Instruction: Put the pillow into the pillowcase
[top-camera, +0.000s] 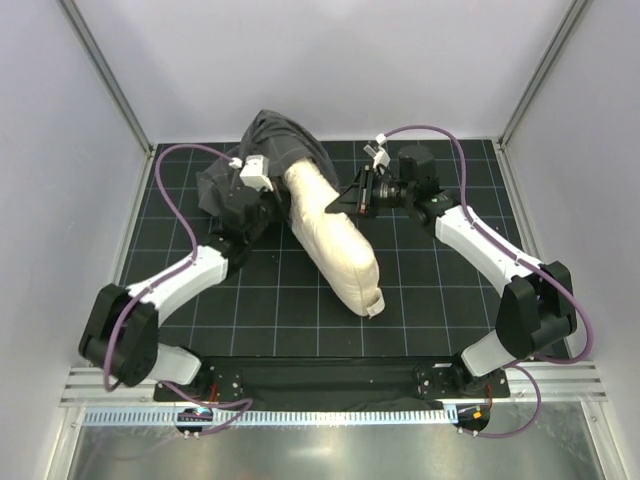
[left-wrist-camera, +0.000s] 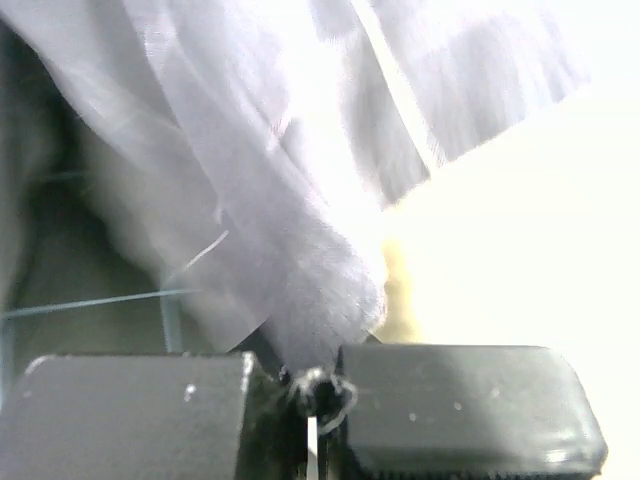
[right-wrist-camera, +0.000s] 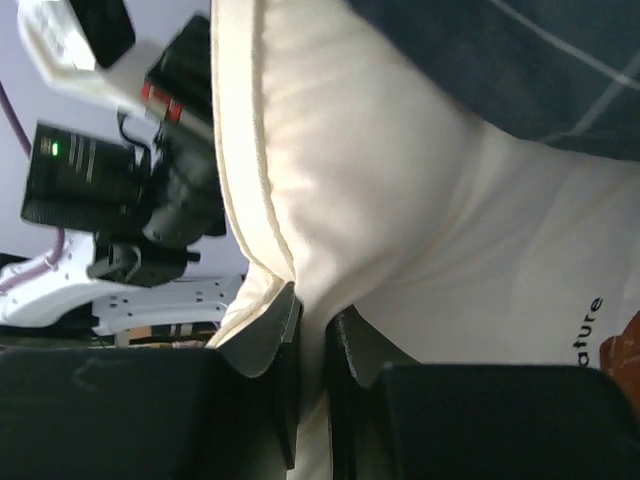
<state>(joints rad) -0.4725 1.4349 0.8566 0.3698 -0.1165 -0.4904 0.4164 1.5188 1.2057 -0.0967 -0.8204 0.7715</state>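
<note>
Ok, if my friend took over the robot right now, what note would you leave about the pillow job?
Left hand: shut, pinching a fold of the grey pillowcase.
Right hand: shut on the edge seam of the pillow.
Where: the pillow is held up slanted above the black mat, with the pillowcase bunched over its far end.
Done: only the far end is inside the case.
Left: pull the case over the rest, which sticks out toward the robot.

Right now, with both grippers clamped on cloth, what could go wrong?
The left gripper pinches only a thin fold of the pillowcase, so it could slip free when pulled. The right gripper holds just a pinch of the pillow; much of it lies outside and may bunch at the opening.
</note>
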